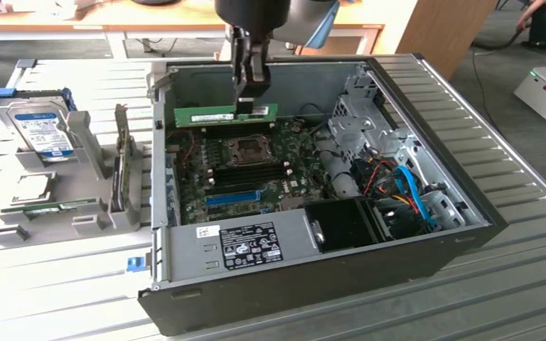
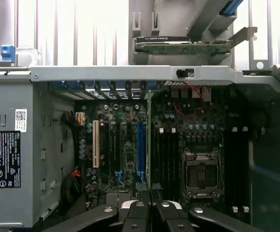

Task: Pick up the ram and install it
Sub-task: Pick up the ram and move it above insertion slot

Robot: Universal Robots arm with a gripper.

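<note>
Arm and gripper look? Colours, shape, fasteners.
Gripper: slim, dark, with long narrow fingers under a black rounded wrist housing. In the wrist view, the finger links are glossy black with round silver pins at the joints.

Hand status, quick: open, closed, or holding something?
Hand: closed on the ram, held edge-down above the motherboard.

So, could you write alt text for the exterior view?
The gripper holds the green ram level above the motherboard of an open computer case. A hard drive stands in a grey rack at the exterior view's left.
</note>
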